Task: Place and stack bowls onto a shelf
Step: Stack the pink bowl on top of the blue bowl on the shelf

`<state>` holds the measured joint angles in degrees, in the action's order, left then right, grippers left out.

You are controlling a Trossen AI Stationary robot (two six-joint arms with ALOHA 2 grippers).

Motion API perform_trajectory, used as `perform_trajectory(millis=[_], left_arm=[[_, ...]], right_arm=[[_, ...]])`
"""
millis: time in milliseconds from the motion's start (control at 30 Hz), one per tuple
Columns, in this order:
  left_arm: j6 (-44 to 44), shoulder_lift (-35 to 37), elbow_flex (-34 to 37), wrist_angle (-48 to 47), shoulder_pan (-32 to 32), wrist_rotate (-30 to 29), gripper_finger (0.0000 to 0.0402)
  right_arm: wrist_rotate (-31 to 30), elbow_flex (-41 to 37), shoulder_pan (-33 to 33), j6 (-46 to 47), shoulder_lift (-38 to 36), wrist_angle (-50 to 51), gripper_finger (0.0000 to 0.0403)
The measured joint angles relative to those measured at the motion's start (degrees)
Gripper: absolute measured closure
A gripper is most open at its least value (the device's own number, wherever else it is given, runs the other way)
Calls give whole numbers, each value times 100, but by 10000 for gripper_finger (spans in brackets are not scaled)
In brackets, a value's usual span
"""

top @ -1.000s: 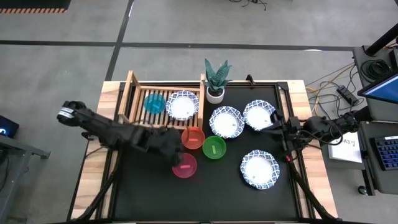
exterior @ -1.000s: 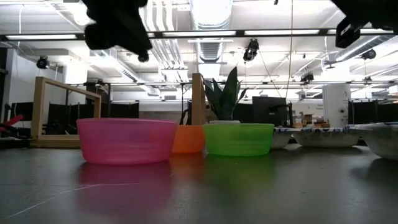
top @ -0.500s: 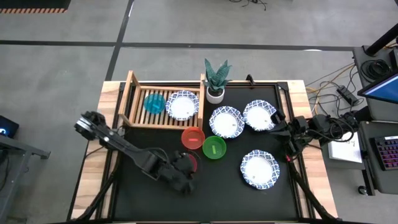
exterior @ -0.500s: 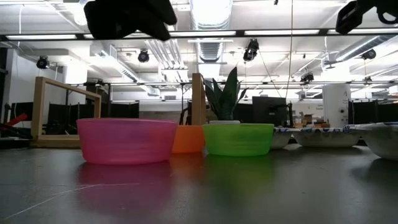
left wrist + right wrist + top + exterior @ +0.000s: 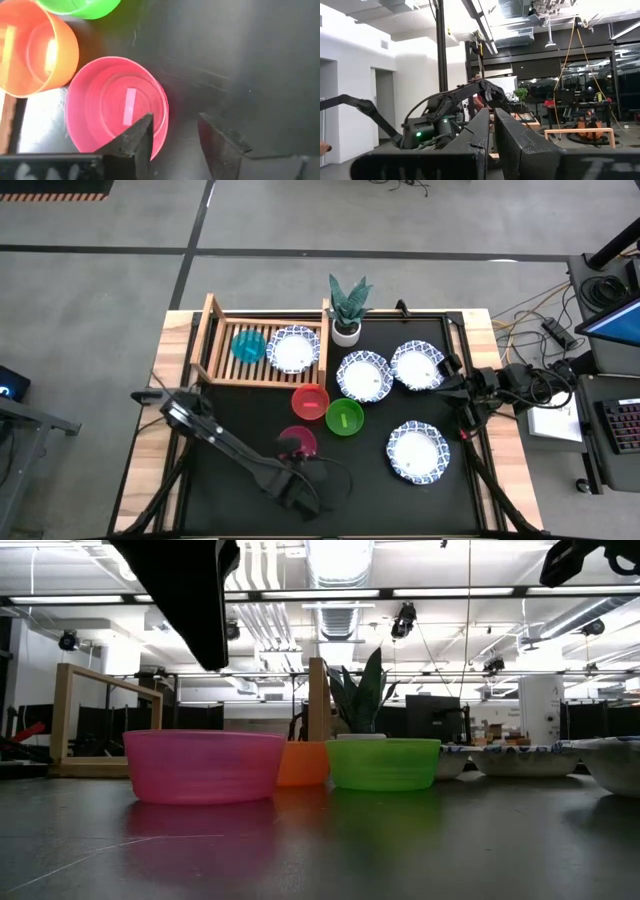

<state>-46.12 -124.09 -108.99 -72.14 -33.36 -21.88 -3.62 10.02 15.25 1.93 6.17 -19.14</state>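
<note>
On your left, the left tool (image 5: pixel 175 135) hangs over the near part of the black mat (image 5: pixel 240 510), its fingers parted with one finger above the rim of the magenta bowl (image 5: pixel 297 442) and the other outside it, grasping nothing. Behind it, the wooden shelf (image 5: pixel 208 330) sits at the desk's (image 5: pixel 145 470) far left and carries the blue bowl (image 5: pixel 248 344) with a white patterned bowl (image 5: pixel 293 349) beside it. Moving right, you see the red bowl (image 5: pixel 310 400) and the green bowl (image 5: pixel 344 417) standing side by side on the mat just beyond the magenta one, and the potted plant (image 5: pixel 347 308) at the far edge. Further right lie three more white patterned bowls (image 5: pixel 364 376) (image 5: pixel 417 366) (image 5: pixel 418 452) on the mat. At the right edge your right tool (image 5: pixel 491 125) waits, raised and clenched shut, empty.
</note>
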Motion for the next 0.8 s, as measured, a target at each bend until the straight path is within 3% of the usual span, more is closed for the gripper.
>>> perform_trajectory(millis=[133, 300, 800], left_arm=[[238, -175, -191, -129, 0, -7, 239], [162, -171, 110, -125, 2, -9, 234], [7, -164, 1186, 589, 9, -12, 276]], right_arm=[[-2, 0, 0, -153, -2, -2, 385], [-78, 7, 0, -343, -2, -4, 385], [-94, 9, -2, -506, -2, -11, 385]])
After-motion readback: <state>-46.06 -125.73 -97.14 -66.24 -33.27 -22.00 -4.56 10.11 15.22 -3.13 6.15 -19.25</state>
